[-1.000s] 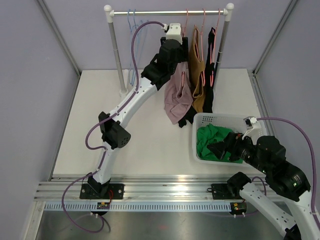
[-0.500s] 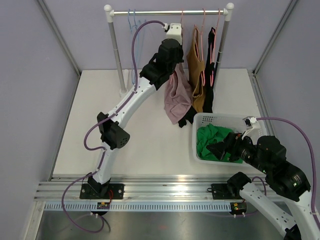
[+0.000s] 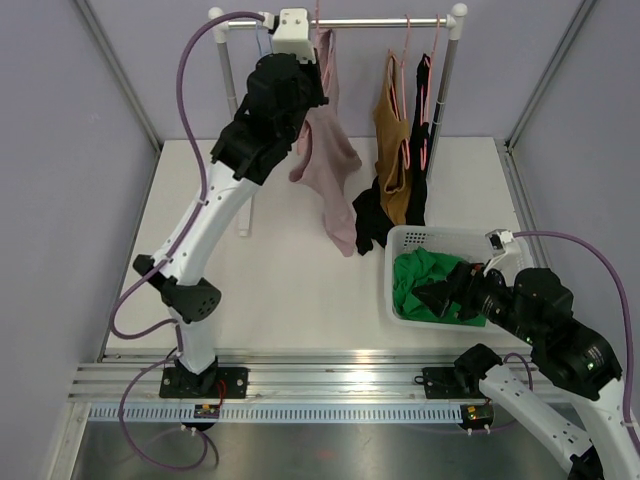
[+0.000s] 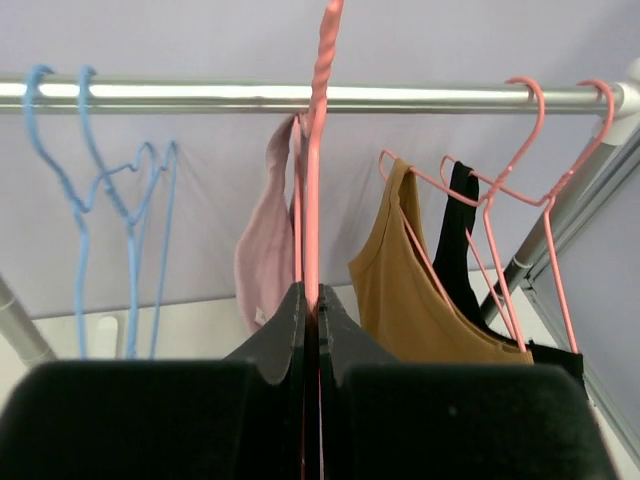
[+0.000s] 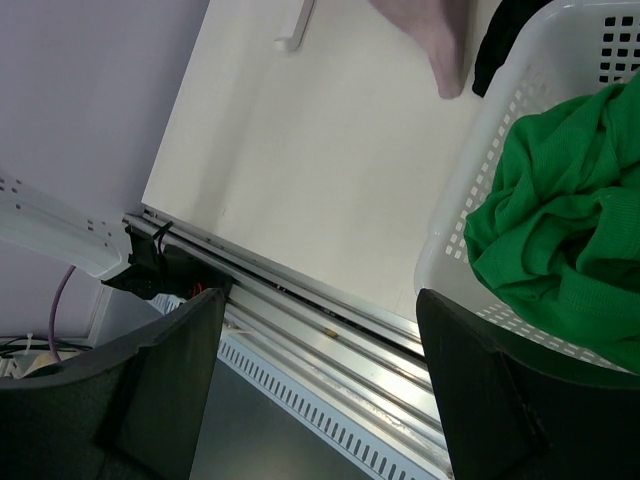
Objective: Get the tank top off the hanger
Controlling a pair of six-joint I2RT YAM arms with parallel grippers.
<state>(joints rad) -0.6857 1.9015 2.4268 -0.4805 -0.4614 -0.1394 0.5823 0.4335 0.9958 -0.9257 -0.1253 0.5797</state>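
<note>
A pale pink tank top [image 3: 327, 165] hangs from a pink hanger [image 4: 318, 120] at the left part of the rail [image 3: 380, 22]. My left gripper [image 3: 312, 68] is raised to the rail and shut on the hanger's neck [image 4: 311, 300]. The twisted neck rises in front of the rail, and the hook's top runs out of the left wrist view. The pink top [image 4: 265, 250] drapes behind the hanger. My right gripper [image 3: 440, 297] stands open and holds nothing, well above the near side of the basket [image 5: 470, 210].
A mustard top [image 3: 392, 150] and a black top [image 3: 420, 140] hang on pink hangers at the rail's right end. Bare blue hangers [image 4: 100, 190] hang at the left. The white basket [image 3: 440, 235] holds a green garment [image 3: 425, 280]. The rack's posts stand at both ends.
My left gripper shut on the pink hanger, then rose and swung left along the rail with the pink tank top, away from the mustard top. The right arm stayed put.
</note>
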